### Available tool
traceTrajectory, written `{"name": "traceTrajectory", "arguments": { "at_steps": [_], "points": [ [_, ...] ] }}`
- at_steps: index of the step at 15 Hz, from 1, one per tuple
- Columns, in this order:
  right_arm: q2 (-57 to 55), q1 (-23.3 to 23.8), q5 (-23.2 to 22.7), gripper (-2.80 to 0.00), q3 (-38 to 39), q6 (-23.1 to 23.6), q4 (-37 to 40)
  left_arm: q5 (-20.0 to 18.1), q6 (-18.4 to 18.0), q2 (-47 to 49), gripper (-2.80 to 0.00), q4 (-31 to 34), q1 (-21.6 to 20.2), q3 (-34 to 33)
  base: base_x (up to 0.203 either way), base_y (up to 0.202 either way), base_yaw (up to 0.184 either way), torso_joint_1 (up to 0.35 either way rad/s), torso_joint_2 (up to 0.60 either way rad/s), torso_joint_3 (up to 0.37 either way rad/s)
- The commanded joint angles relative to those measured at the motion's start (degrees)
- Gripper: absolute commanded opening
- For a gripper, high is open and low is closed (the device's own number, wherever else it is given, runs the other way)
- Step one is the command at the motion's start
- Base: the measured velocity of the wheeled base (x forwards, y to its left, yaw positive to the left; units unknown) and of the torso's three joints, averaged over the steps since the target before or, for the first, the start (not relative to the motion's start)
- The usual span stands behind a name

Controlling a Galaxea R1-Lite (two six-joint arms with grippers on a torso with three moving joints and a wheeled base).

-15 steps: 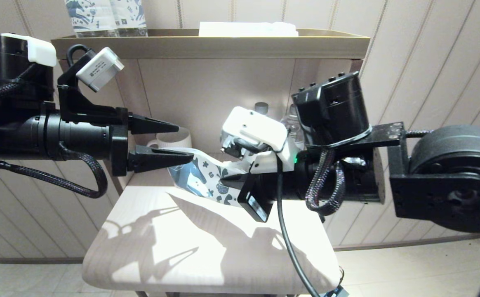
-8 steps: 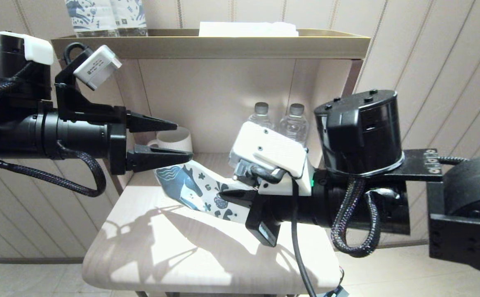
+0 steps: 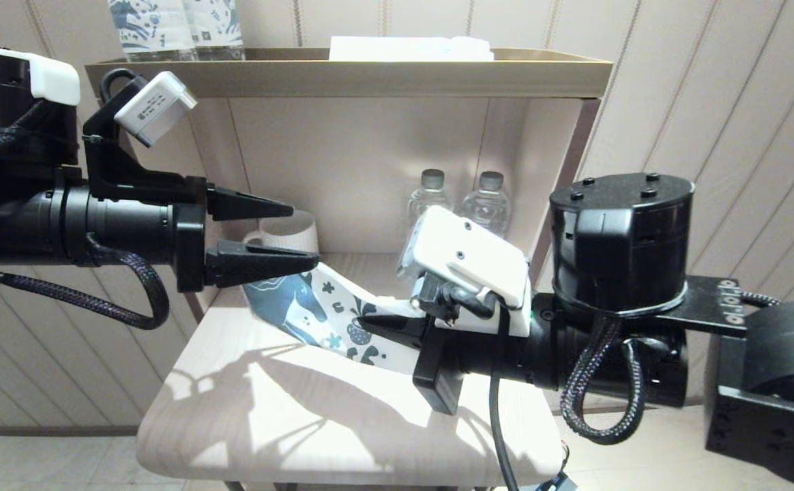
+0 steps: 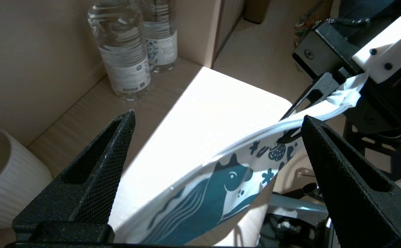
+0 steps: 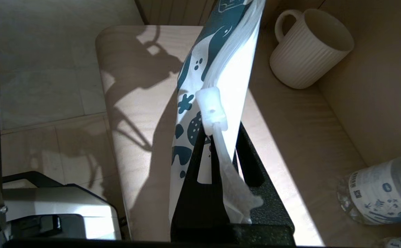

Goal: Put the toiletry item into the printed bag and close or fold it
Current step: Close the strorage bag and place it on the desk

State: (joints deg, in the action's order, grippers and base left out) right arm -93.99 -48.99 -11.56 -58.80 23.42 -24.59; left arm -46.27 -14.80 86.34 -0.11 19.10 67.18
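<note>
My right gripper (image 3: 364, 322) is shut on one end of the printed bag (image 3: 315, 310), a white pouch with a dark blue horse and flowers. It holds the bag slanted in the air above the table (image 3: 301, 423). In the right wrist view the bag (image 5: 193, 79) stands edge-on between the gripper's (image 5: 221, 132) black fingers, with a white slider piece (image 5: 211, 110) on its edge. My left gripper (image 3: 305, 234) is open, just above the bag's free end. In the left wrist view the bag (image 4: 204, 193) runs across between that gripper's (image 4: 218, 115) spread fingers. The toothbrush is not visible.
A ribbed white mug (image 3: 288, 235) stands at the back left of the lower shelf, and two clear water bottles (image 3: 462, 201) stand at the back right. The top shelf holds printed-label bottles (image 3: 172, 27) and a flat white packet (image 3: 410, 48).
My right arm has drawn back to the right. The bag's free end has swung left under my left gripper. The left arm edged left.
</note>
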Motion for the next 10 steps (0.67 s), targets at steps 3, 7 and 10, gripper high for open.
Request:
{"name": "traceTrajectory", "arguments": {
  "at_steps": [3,7,10],
  "points": [
    [0.18,2.52,-3.94,-2.8,2.08,-0.86,-0.19,-0.32,-0.14,0.49,0.0,-0.07,0.06,-0.03,0.0,0.0,0.0,0.0,0.0,0.0],
    [-2.2,4.52,-6.01,-2.8,4.46,-1.1,-2.31,-0.14,-0.23,1.27,0.0,-0.07,0.06,0.13,0.0,0.0,0.0,0.0,0.0,0.0],
    [-6.93,6.55,-5.99,-2.8,6.41,-1.1,-9.24,-0.05,-0.41,2.07,0.0,-0.07,0.06,0.23,0.0,0.0,0.0,0.0,0.0,0.0]
  ]
}}
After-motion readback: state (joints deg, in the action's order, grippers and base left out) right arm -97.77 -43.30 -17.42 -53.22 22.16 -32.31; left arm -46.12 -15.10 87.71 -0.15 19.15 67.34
